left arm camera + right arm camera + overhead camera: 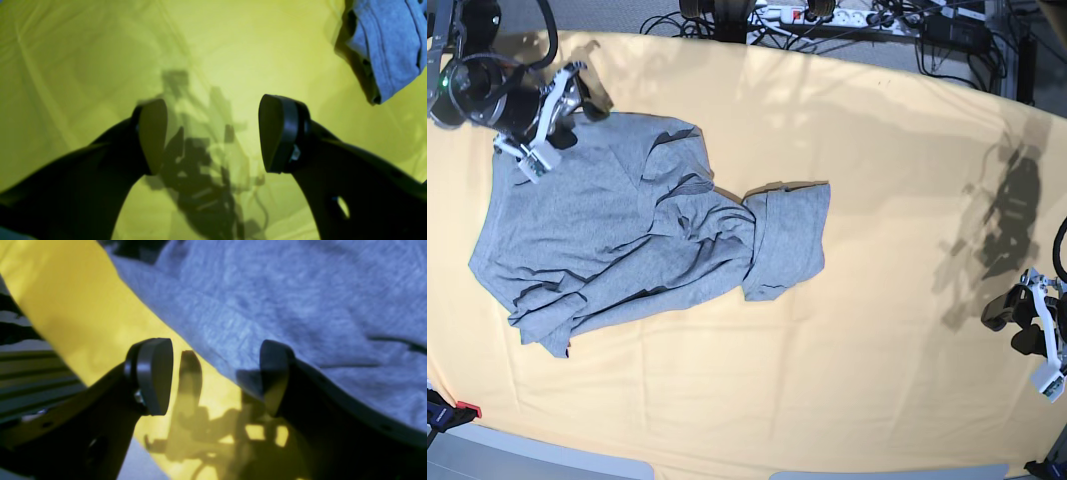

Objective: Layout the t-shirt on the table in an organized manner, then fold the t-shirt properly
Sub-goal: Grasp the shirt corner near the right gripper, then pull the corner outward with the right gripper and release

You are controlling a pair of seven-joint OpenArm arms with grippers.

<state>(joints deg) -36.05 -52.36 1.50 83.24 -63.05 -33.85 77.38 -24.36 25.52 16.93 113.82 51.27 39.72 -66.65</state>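
The grey t-shirt (627, 230) lies crumpled on the left half of the yellow-orange table (897, 200), with one sleeve (787, 240) spread toward the middle; no lettering shows. My right gripper (587, 98) is open at the shirt's far left edge. In the right wrist view the right gripper (213, 376) is well above the table (83, 313), with one fingertip (273, 373) in view over the edge of the shirt (283, 300). My left gripper (1015, 325) is open and empty at the right edge, far from the shirt. In the left wrist view the left gripper (213, 133) hangs over bare cloth (83, 66), the shirt (387, 43) at the top right.
Cables and a power strip (827, 15) lie beyond the table's far edge. The table's edge with a metal frame (30, 373) below it is close beside the right gripper. A red clamp (457, 410) sits at the front left corner.
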